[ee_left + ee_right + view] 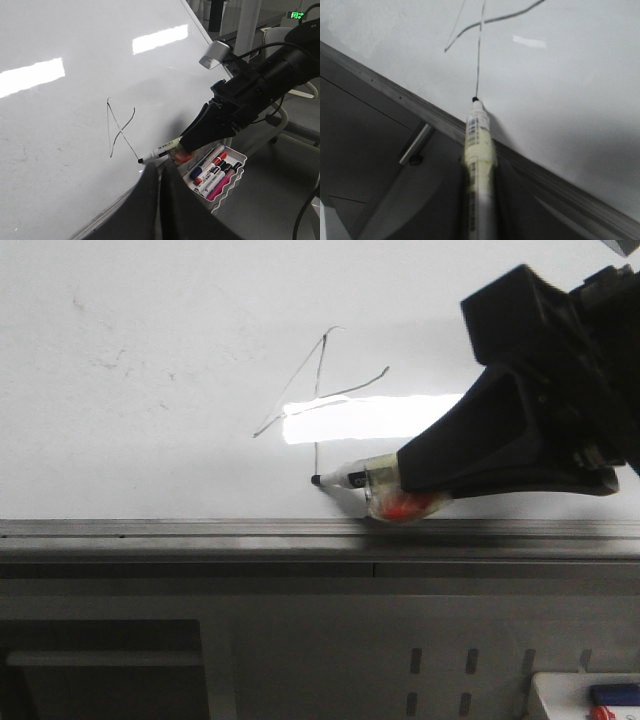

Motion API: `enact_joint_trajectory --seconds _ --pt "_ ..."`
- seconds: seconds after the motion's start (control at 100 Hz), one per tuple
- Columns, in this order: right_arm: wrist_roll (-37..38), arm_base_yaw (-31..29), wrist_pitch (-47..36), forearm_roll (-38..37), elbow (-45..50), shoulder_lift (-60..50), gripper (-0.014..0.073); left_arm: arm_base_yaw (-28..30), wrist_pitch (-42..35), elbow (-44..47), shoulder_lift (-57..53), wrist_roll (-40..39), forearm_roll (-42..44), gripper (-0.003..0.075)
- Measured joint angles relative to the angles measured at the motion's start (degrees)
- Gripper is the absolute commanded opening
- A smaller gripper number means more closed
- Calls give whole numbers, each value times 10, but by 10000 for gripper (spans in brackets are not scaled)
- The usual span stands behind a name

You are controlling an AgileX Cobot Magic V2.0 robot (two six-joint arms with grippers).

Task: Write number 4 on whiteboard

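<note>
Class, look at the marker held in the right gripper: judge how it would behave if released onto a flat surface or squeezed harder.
The marker looks like a slim round barrel, so it would probably roll. It seems rigid plastic, unlikely to bend in the right gripper. Its glossy casing may slip.

The whiteboard (150, 360) fills the upper part of the front view, glossy white with faint grey smudges and a bright rectangular glare near its middle. On it stands the number 4 (318, 390), drawn in thin dark lines: a long diagonal, a wavy crossbar and a vertical stem. The right claw (415, 480), black and wedge-shaped, reaches in from the right and grips a marker (345, 479) whose dark tip touches the board at the stem's lower end. A grey metal rail (200, 530) runs along the board's lower edge.
</note>
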Motion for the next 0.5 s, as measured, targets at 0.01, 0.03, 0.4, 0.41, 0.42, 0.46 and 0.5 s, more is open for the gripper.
enact_joint_trajectory --seconds 0.01,0.03,0.4,0.41,0.42,0.46,0.5 --pt "0 0 0 1 0 0 -44 0 0 0 0 0 0 -20" --pt "0 0 0 1 0 0 -44 0 0 0 0 0 0 -20" --pt "6 -2 57 1 -50 -15 -44 0 0 0 0 0 -1 -20" --pt "6 -2 61 1 -54 -17 -44 0 0 0 0 0 -2 -20" --pt "6 -2 70 1 -62 -20 -44 0 0 0 0 0 -3 -20" --pt "6 -2 92 -1 -82 -29 -44 0 0 0 0 0 -6 -20" --pt "6 -2 115 -4 -107 -41 -44 0 0 0 0 0 -11 -19"
